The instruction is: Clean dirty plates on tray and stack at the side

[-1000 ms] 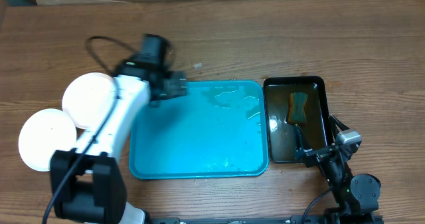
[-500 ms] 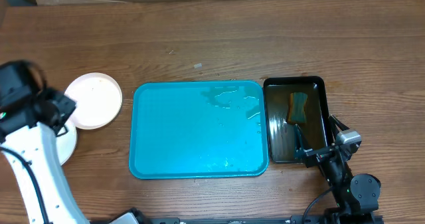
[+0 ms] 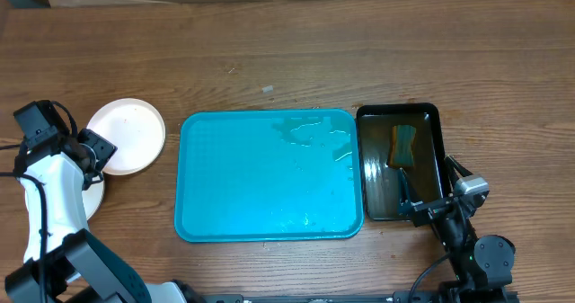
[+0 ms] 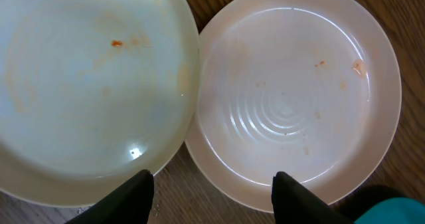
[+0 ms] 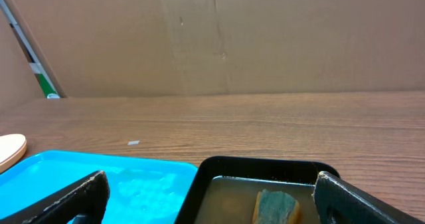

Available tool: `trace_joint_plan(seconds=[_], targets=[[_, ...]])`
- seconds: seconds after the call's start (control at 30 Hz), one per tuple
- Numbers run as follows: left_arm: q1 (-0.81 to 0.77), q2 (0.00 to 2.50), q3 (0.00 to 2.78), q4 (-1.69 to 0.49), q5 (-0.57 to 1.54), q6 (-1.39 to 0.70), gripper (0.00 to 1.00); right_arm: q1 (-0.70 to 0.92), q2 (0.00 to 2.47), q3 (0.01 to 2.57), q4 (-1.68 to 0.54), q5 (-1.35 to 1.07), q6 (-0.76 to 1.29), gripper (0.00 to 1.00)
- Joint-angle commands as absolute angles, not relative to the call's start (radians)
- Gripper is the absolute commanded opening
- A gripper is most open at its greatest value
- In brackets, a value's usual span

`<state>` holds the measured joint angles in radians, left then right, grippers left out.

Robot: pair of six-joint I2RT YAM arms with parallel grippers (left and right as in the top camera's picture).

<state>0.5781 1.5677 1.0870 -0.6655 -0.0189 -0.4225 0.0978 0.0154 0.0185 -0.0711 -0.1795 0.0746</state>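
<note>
- The right gripper [image 5: 211,184] hovers over the near right corner of the black tray [image 3: 432,114], jaws spread wide with nothing between them. It has not shifted over the last second.
- The left gripper [image 4: 216,196], jaws apart and empty, hovers over the place where two plates meet. A second ago its arm stretched across the far left corner of the turquoise tray [image 3: 207,213]; since then it has swung out to the left side of the table [image 3: 359,51].
- Beneath it, the pale yellow-green plate [image 4: 86,78] overlaps the rim of the white plate [image 4: 292,98]. Both carry faint orange specks and lie on the wood left of the turquoise tray, where they lay before.
- The turquoise tray shows the same wet patches near its far right corner.
- The sponge [image 3: 402,144] lies in the black tray, unmoved.
</note>
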Motion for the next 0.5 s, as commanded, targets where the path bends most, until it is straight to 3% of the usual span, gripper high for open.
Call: trace_joint_plan(seconds=[0.0, 0.47], targets=[[0.583, 1.601, 1.089, -0.642, -0.020, -0.354, 0.59, 0.089, 0.006, 0.008, -0.065, -0.181, 0.078, 1.00], [0.582, 1.787, 1.089, -0.568, -0.044, -0.336, 0.56, 0.089, 0.006, 0.008, -0.065, -0.181, 0.078, 1.00]])
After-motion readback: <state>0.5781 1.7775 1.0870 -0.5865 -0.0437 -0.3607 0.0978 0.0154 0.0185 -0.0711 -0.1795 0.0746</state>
